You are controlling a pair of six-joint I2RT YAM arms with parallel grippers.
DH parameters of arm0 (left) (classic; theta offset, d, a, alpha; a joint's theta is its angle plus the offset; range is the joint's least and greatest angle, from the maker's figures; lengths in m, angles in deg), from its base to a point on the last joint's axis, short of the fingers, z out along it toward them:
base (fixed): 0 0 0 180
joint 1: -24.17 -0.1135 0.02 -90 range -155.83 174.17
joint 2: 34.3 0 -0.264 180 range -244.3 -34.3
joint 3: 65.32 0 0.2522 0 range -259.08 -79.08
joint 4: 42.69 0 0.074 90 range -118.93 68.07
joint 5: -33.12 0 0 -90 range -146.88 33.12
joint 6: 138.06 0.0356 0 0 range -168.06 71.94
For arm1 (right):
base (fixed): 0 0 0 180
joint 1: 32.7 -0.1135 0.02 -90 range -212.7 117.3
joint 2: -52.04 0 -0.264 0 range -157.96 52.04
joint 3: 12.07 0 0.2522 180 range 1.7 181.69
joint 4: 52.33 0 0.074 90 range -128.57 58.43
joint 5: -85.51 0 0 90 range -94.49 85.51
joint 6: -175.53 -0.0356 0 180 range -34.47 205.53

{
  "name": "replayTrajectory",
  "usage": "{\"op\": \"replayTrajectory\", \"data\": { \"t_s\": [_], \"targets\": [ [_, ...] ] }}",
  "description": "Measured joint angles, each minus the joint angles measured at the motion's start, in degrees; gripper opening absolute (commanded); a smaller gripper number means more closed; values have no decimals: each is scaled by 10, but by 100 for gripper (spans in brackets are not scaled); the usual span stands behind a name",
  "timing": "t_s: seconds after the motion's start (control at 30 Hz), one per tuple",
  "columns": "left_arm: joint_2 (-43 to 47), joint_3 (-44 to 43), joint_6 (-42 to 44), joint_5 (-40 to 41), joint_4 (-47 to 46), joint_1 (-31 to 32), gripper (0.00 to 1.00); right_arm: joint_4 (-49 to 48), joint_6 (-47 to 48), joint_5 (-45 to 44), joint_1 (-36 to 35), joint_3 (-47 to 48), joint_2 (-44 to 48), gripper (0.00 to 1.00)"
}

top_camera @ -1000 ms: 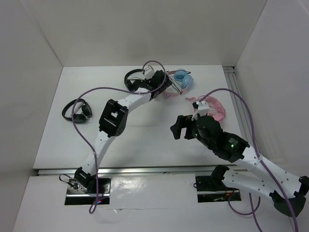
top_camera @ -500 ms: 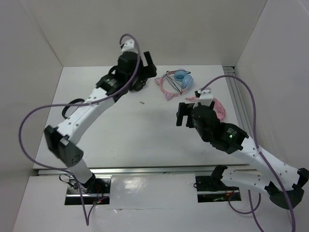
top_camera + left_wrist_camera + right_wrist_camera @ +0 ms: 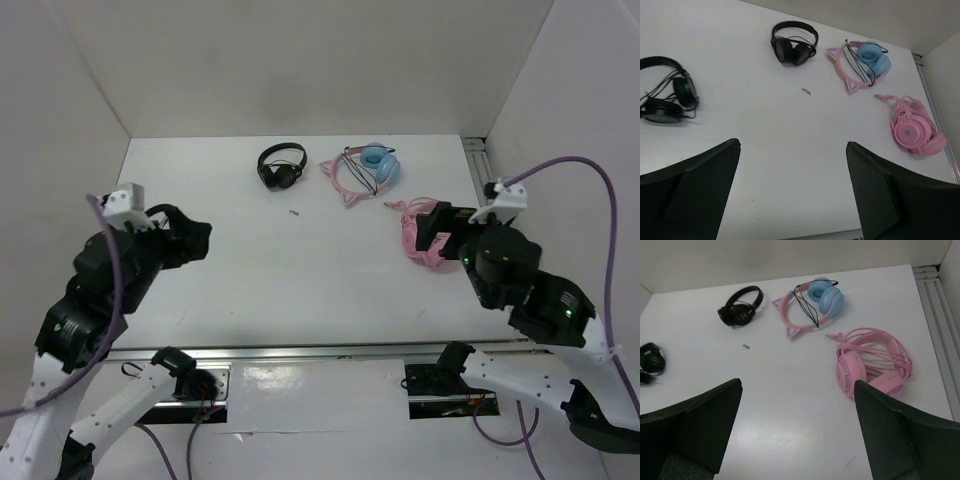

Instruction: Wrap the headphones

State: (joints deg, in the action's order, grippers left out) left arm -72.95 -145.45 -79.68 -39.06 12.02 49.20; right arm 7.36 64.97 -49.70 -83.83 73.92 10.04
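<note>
The headphones, with a pink cat-eared headband and light blue ear cups, lie at the back of the table right of centre. They also show in the left wrist view and the right wrist view. Their thin black cable lies looped across the headband and cups. My left gripper is open and empty, high over the near left. My right gripper is open and empty, high over the right side. Both are far from the headphones.
All-pink headphones lie at the right, partly under my right gripper in the top view. Small black headphones lie at the back centre. Another black pair lies at the left. A tiny scrap lies mid-table. A metal rail runs along the right edge.
My left arm has pulled back from the back of the table, beside the headphones, to the near left. My right arm has swung right and back. The headphones lie alone.
</note>
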Motion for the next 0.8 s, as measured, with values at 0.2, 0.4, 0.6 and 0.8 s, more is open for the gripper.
{"op": "replayTrajectory", "data": {
  "t_s": [0.2,0.4,0.6,0.8],
  "targets": [
    [34,-34,1,92,86,0,100,52,-9,2,0,44,68,100],
    [54,-26,-4,123,149,3,100,83,-20,4,0,50,88,100],
    [59,-1,-15,131,159,4,100,95,-26,5,0,50,87,100],
    [63,8,-17,131,167,4,100,97,-28,9,0,50,86,100]
  ]
}}
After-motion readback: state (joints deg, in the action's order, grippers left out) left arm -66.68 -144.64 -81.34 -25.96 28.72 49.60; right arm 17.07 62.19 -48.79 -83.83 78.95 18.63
